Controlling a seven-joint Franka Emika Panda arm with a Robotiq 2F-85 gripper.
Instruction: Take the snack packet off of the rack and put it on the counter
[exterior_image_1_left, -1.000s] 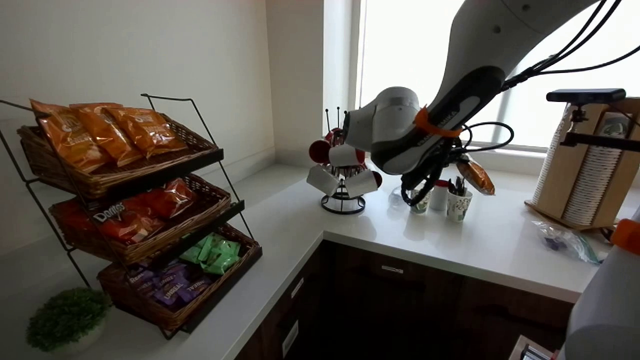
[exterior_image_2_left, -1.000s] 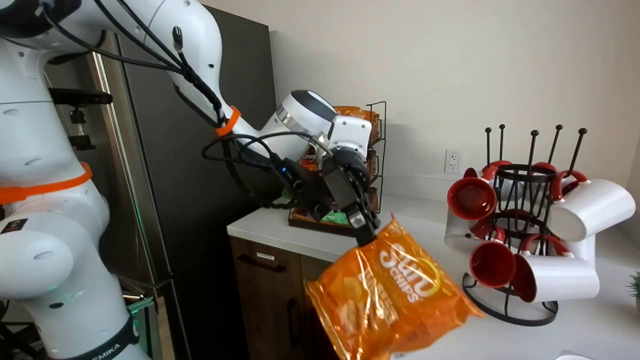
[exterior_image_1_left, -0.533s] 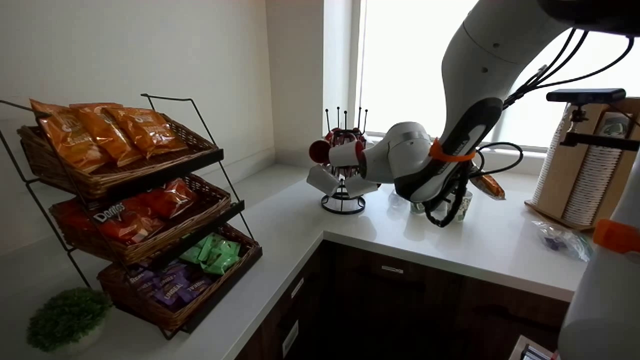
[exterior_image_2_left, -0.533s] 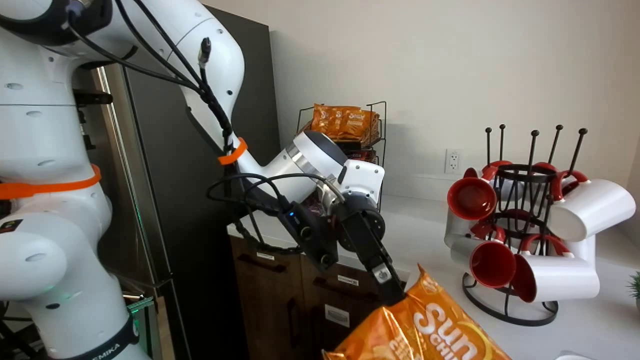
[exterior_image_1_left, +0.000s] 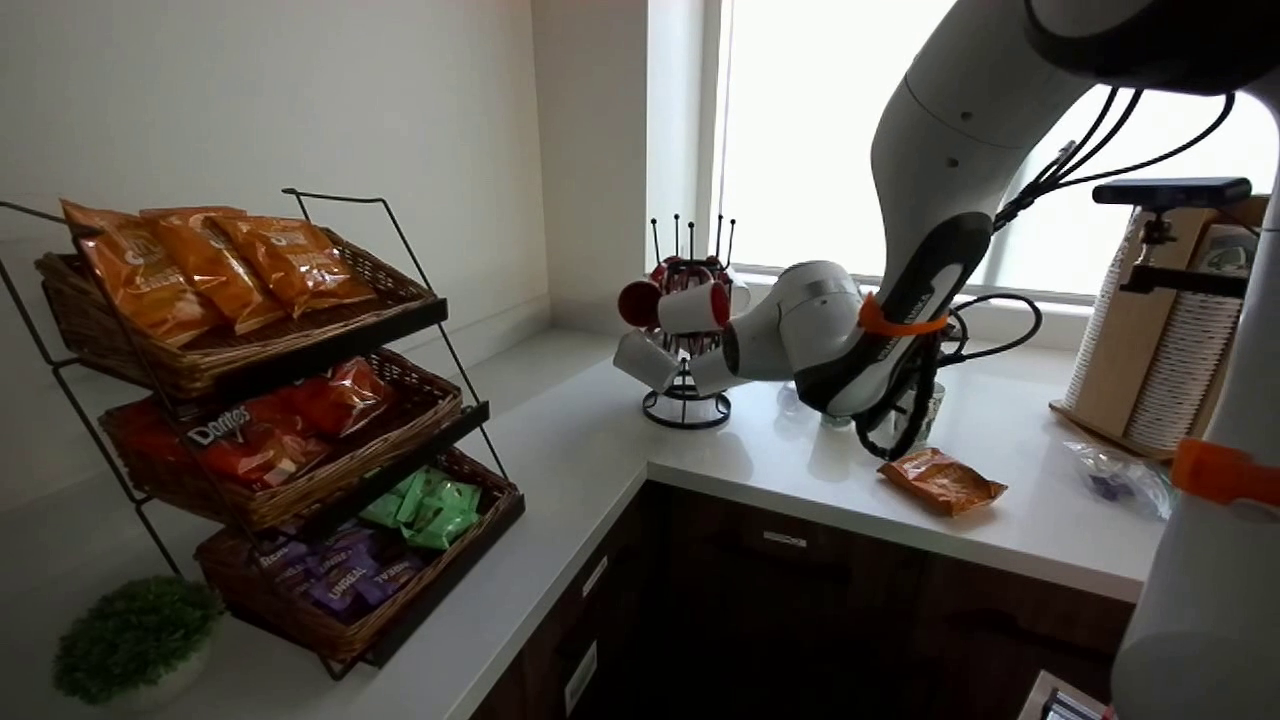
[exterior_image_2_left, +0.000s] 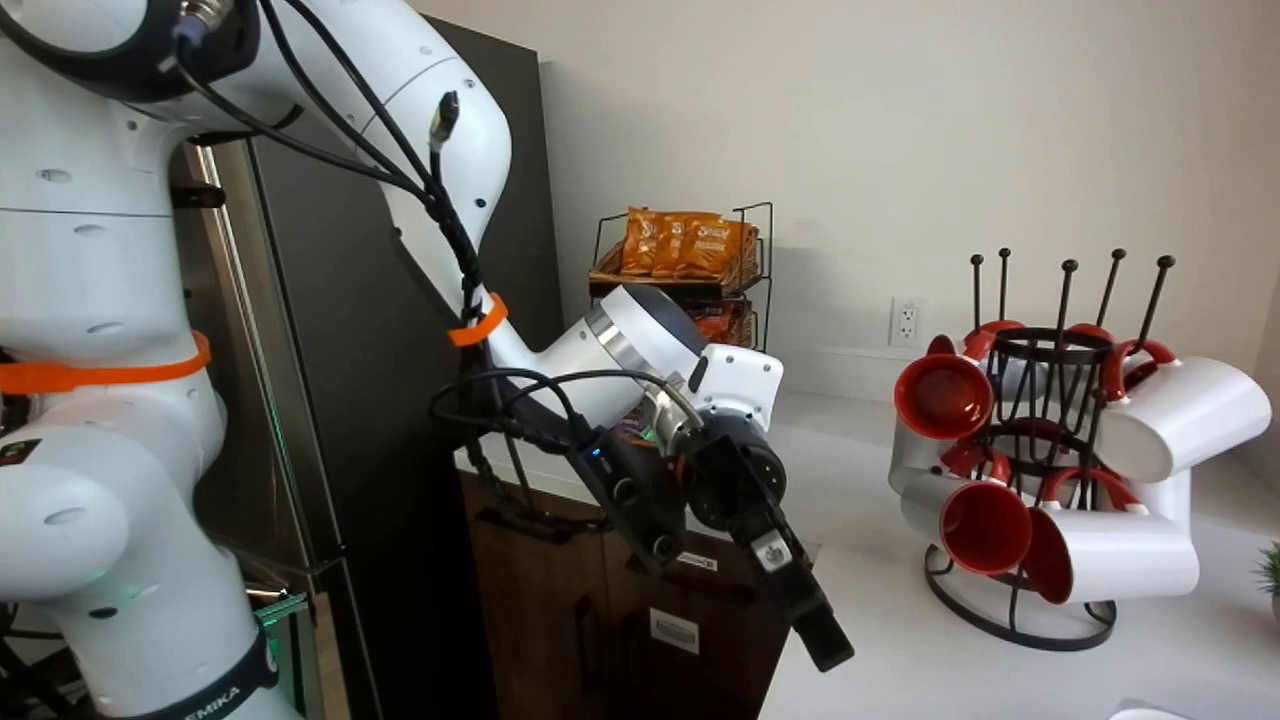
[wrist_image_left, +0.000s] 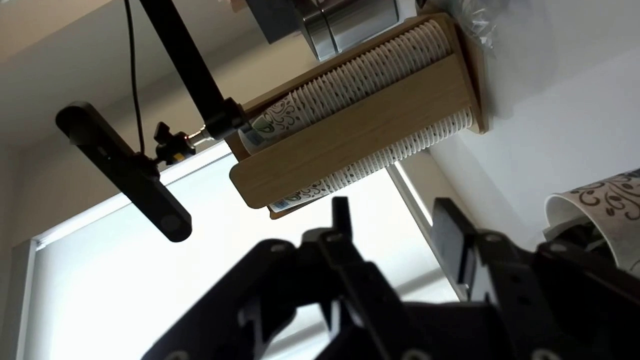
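Wrist view catches the pincer (wrist_image_left: 392, 222) with its two fingers apart, a bright window (wrist_image_left: 125, 270) showing through the gap. Behind the pincer is a wooden cup holder (wrist_image_left: 350, 134) lined with stacked paper cups (wrist_image_left: 370, 74), while a patterned cup (wrist_image_left: 622, 200) with dark objects (wrist_image_left: 585, 237) inside sits to one side. In an exterior view, the orange-brown snack packet (exterior_image_1_left: 942, 482) lies flat on the white surface (exterior_image_1_left: 560, 450), near the front edge above dark cabinets (exterior_image_1_left: 800, 575); from that angle, the robot's arm (exterior_image_1_left: 950, 160) hides the pincer. The pincer slants downward in an exterior view, where a mug tree (exterior_image_2_left: 1055, 353) hung with red-and-white mugs (exterior_image_2_left: 1125, 555) stands to the right of frame. Visible in both exterior views, the three-tier rack (exterior_image_1_left: 330, 347) holds three orange packets (exterior_image_1_left: 215, 265) on top and red packets (exterior_image_1_left: 260, 440), one marked Doritos, in the middle; at the bottom, green packets (exterior_image_1_left: 435, 510) lie beside purple packets (exterior_image_1_left: 350, 575). A leafy potted plant (exterior_image_1_left: 135, 635) sits near the foot of the rack. On another stretch of the surface, a clear plastic bag (exterior_image_1_left: 1120, 480) lies near the cup holder. Black cables (exterior_image_2_left: 455, 230) run along the arm, which wears orange bands (exterior_image_2_left: 105, 378).
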